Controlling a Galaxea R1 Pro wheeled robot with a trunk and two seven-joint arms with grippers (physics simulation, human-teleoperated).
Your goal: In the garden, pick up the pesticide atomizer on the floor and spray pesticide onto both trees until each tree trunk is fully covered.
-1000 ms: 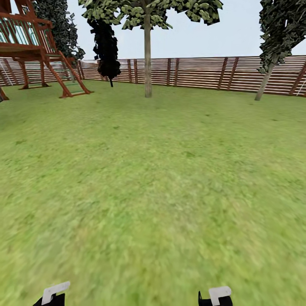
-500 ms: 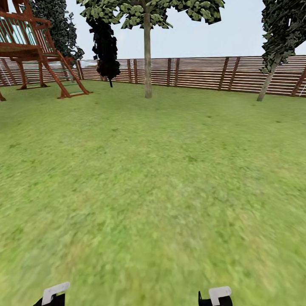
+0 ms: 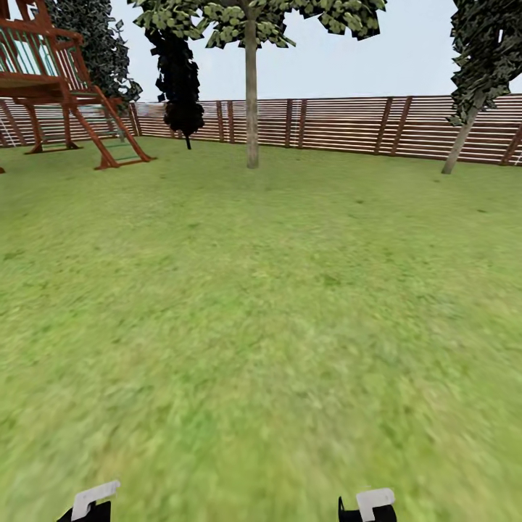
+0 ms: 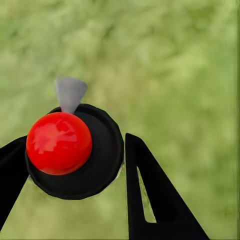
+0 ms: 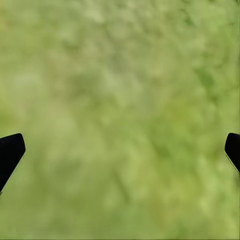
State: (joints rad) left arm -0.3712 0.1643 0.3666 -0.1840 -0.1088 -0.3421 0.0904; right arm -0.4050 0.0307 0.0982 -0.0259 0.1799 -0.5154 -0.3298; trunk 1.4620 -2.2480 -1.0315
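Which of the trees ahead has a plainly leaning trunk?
The far-right tree by the fence: its trunk slants, while the central tree stands upright.

Blotchy grass floor point(image 3: 275, 304), seemingly bare.

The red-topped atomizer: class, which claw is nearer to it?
Left. The left claw is closed around the atomizer; the right claw is open over bare grass.

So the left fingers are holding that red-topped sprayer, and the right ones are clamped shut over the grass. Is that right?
Not quite. The right wrist view shows the right fingers spread wide apart over the grass, holding nothing. The rest stands: in the left wrist view the left fingers hold the red-topped sprayer.
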